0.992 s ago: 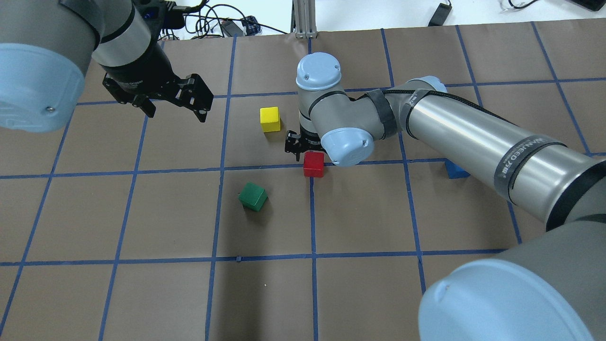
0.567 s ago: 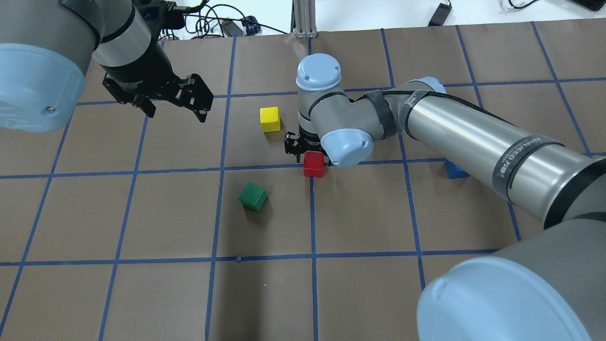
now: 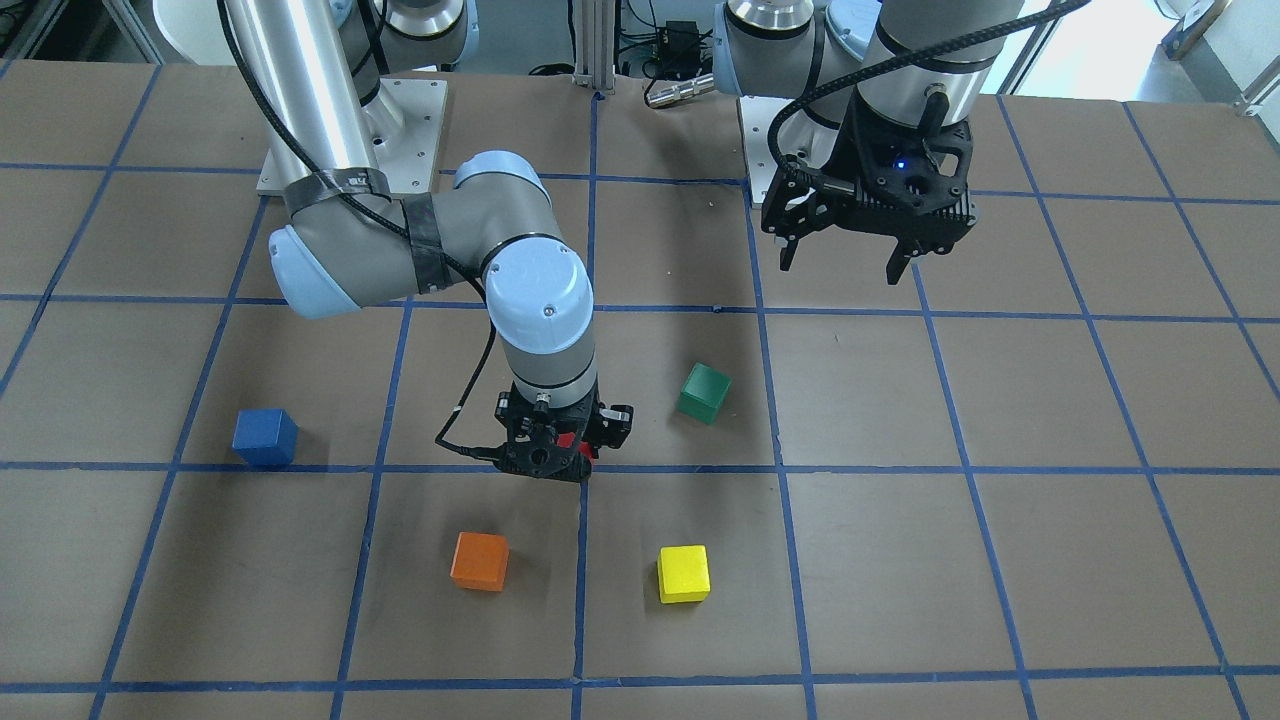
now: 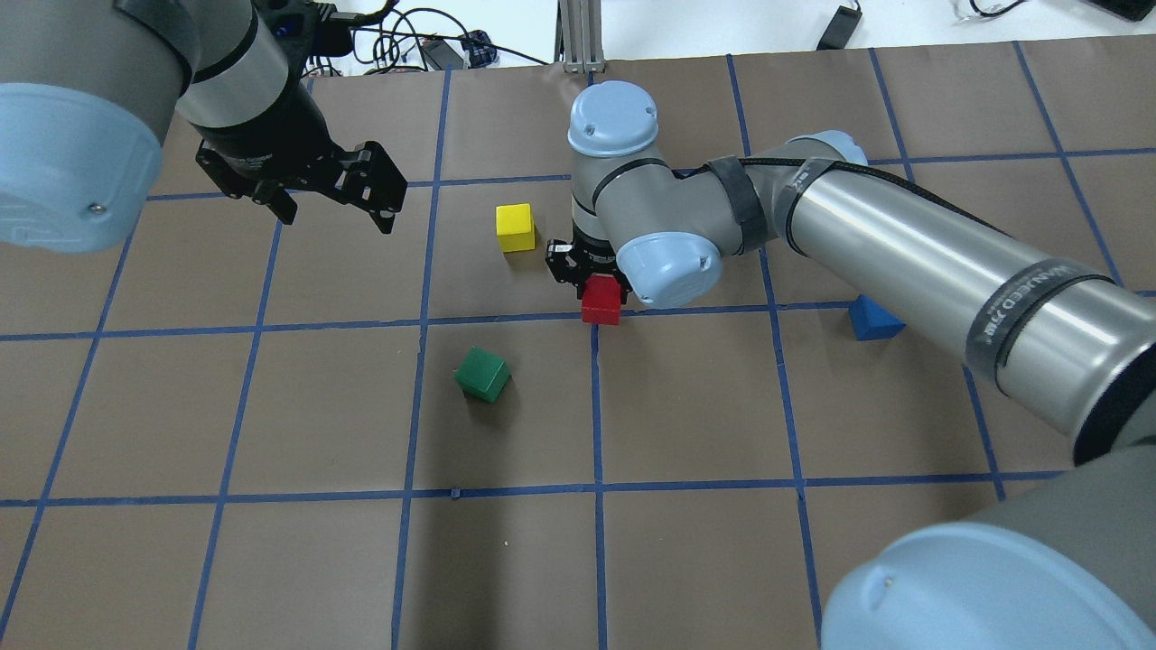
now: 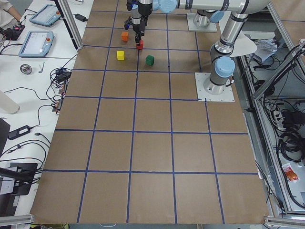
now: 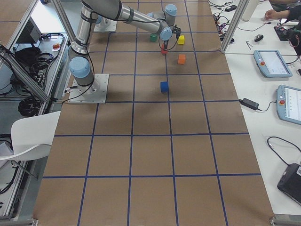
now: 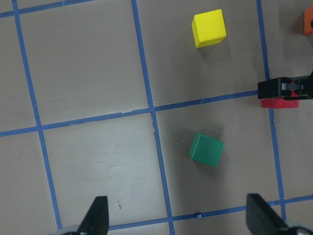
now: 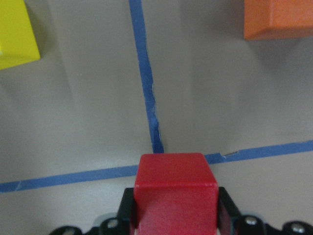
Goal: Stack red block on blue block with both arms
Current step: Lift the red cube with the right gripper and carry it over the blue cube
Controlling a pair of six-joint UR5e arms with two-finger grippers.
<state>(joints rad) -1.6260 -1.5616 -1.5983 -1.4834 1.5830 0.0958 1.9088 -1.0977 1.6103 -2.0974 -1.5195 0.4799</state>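
Note:
The red block (image 4: 601, 302) is held between the fingers of my right gripper (image 4: 597, 287), near a tape crossing at the table's middle. The right wrist view shows the red block (image 8: 176, 191) gripped from both sides. In the front view only a sliver of the red block (image 3: 567, 440) shows under the right gripper (image 3: 558, 452). The blue block (image 4: 871, 318) sits on the table to the right, partly behind my right arm; it shows whole in the front view (image 3: 265, 437). My left gripper (image 4: 336, 217) hovers open and empty at the far left.
A yellow cube (image 4: 515, 227) sits just left of the right gripper. A green cube (image 4: 482, 374) lies nearer, to the left. An orange cube (image 3: 480, 560) sits beyond the red block, hidden by the right arm in the overhead view. Blue tape lines grid the brown table.
My right wrist has shifted slightly up and away with the red block in its fingers. The left arm has not moved.

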